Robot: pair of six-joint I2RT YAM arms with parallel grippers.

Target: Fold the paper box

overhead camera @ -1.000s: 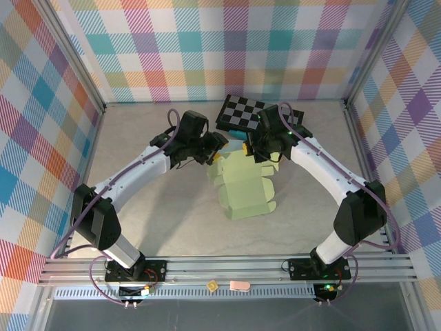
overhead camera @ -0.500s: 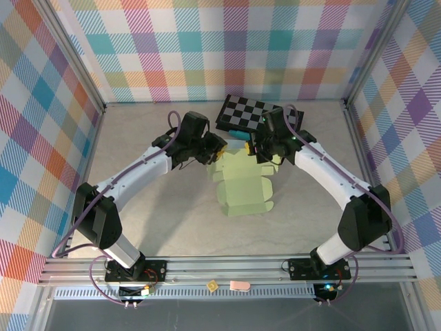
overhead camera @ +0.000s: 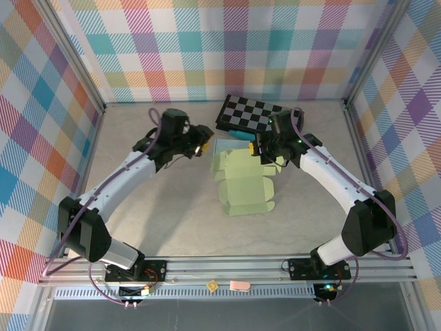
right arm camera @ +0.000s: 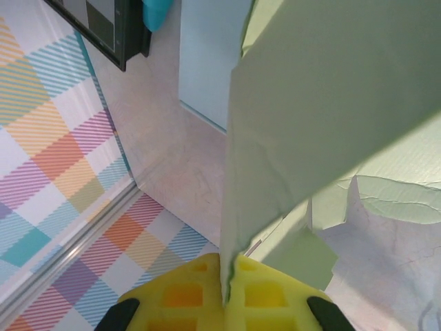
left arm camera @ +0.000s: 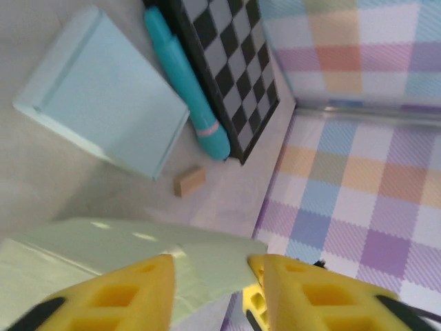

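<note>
The pale green paper box (overhead camera: 244,187) lies half-folded in the middle of the table (overhead camera: 186,227), near a checkerboard (overhead camera: 249,114). The right end effector (right arm camera: 224,279) is clamped on a raised flap at the box's far right corner. The left end effector (overhead camera: 200,147) hovers just beside the box's far left edge, fingers apart.

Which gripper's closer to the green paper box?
Right. The right gripper is shut on a flap of the paper box; the left gripper sits open off its far-left corner.
</note>
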